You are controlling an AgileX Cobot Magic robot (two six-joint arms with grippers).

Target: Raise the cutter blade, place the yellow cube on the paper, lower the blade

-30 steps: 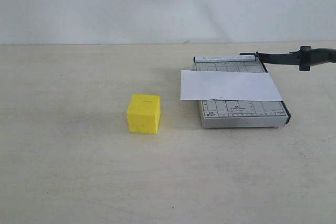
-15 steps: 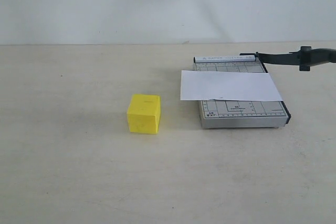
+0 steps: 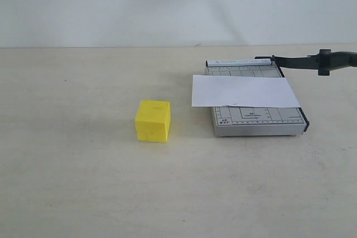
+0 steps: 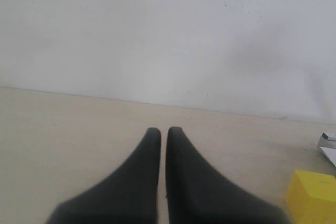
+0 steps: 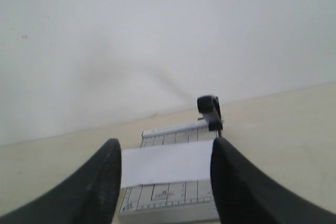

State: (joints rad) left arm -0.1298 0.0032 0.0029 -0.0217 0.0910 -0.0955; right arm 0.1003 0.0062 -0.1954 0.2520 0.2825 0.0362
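The yellow cube (image 3: 152,120) rests on the table, left of the grey trimmer base (image 3: 257,122). The white paper (image 3: 244,91) lies across the base. The cutter blade (image 3: 312,61) is lifted off the base, with its black arm reaching out to the right from the hinge. Neither gripper shows in the exterior view. My left gripper (image 4: 164,130) is shut and empty over bare table, and the cube (image 4: 312,195) sits off to its side. My right gripper (image 5: 166,148) is open and faces the paper (image 5: 165,165) and base (image 5: 168,196). The blade's black end (image 5: 209,107) stands behind them.
The beige tabletop (image 3: 78,182) runs back to a plain white wall (image 3: 167,4). A corner of the trimmer (image 4: 328,143) peeks into the left wrist view.
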